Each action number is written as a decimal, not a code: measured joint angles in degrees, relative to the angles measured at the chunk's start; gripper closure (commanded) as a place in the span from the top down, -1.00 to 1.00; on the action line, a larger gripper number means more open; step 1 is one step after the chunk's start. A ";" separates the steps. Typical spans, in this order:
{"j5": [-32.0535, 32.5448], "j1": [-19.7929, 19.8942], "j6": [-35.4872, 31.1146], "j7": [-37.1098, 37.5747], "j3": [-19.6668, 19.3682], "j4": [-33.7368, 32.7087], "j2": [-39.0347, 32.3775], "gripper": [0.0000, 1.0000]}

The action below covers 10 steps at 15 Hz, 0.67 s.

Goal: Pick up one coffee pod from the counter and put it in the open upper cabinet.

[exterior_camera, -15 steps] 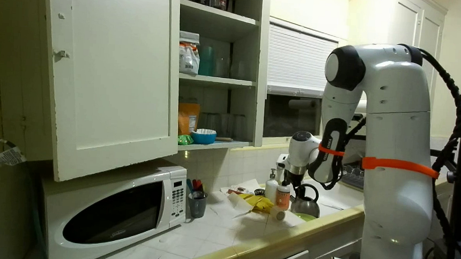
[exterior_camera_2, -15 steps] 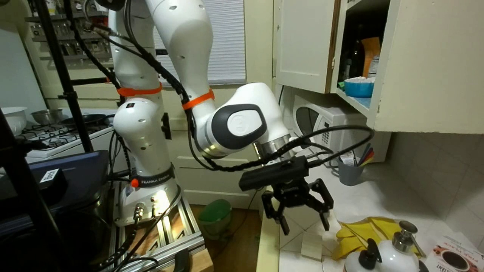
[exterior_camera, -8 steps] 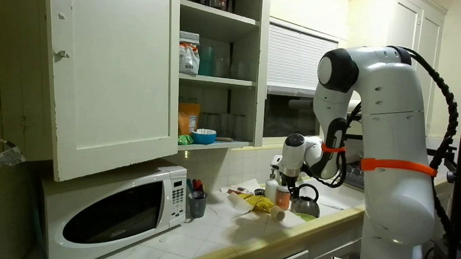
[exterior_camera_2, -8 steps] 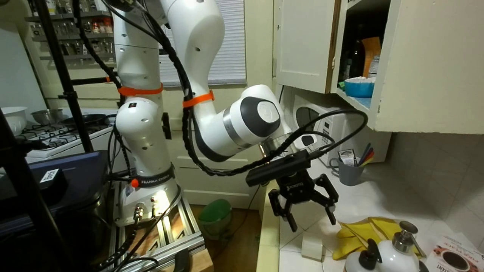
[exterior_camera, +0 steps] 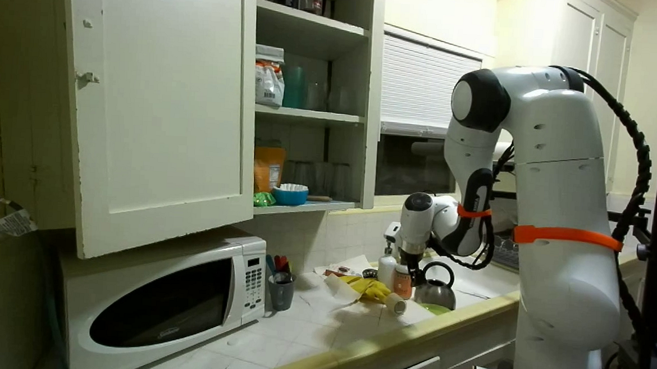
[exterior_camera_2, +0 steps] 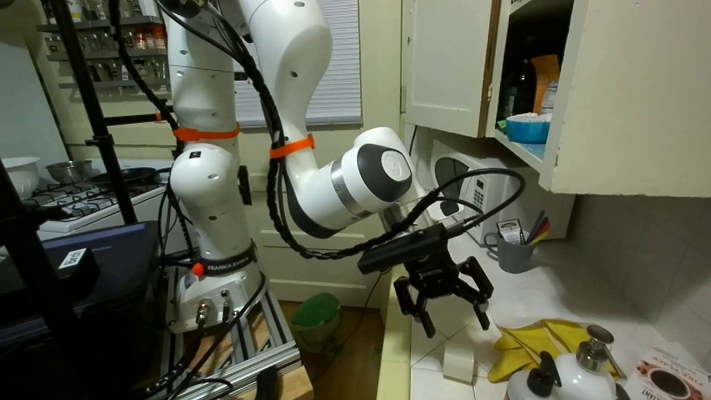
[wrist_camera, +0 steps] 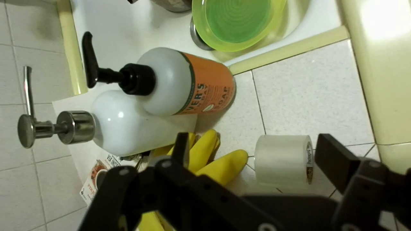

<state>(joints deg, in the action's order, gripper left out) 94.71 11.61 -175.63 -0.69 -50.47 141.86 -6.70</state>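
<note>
The empty tool (wrist_camera: 257,154), low in the wrist view, is spread wide, perhaps to straddle the tape (wrist_camera: 282,159) on the tabletop (wrist_camera: 311,96).

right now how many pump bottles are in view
2, both on the counter: an orange-labelled bottle and, beside it, a metal-topped white bottle; others may be hidden.

Counted: one open white wall cabinet (exterior_camera: 373,97), two pale pump-top bottles (wrist_camera: 188,84), one clear packing-tape roll (wrist_camera: 282,160), one grey metal kettle (exterior_camera: 435,295), one white oval-windowed microwave (exterior_camera: 171,297).
</note>
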 measured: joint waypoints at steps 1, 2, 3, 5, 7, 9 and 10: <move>0.03 0.01 -0.66 0.98 0.26 -0.39 -0.08 1.00; 0.09 0.02 -1.43 2.51 0.63 -0.83 -0.31 1.00; 0.21 0.02 -2.35 4.36 1.13 -1.30 -0.62 1.00; 0.30 0.03 -4.06 8.15 2.24 -2.39 -1.67 1.00; 0.30 0.04 -4.58 11.15 3.10 -3.27 -3.06 1.00; 0.30 0.15 -4.58 13.27 3.57 -3.83 -4.79 1.00; 0.30 0.26 -4.58 13.64 3.64 -3.94 -5.86 1.00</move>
<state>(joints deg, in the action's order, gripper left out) 95.01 11.87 -180.21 12.95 -46.83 137.92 -12.56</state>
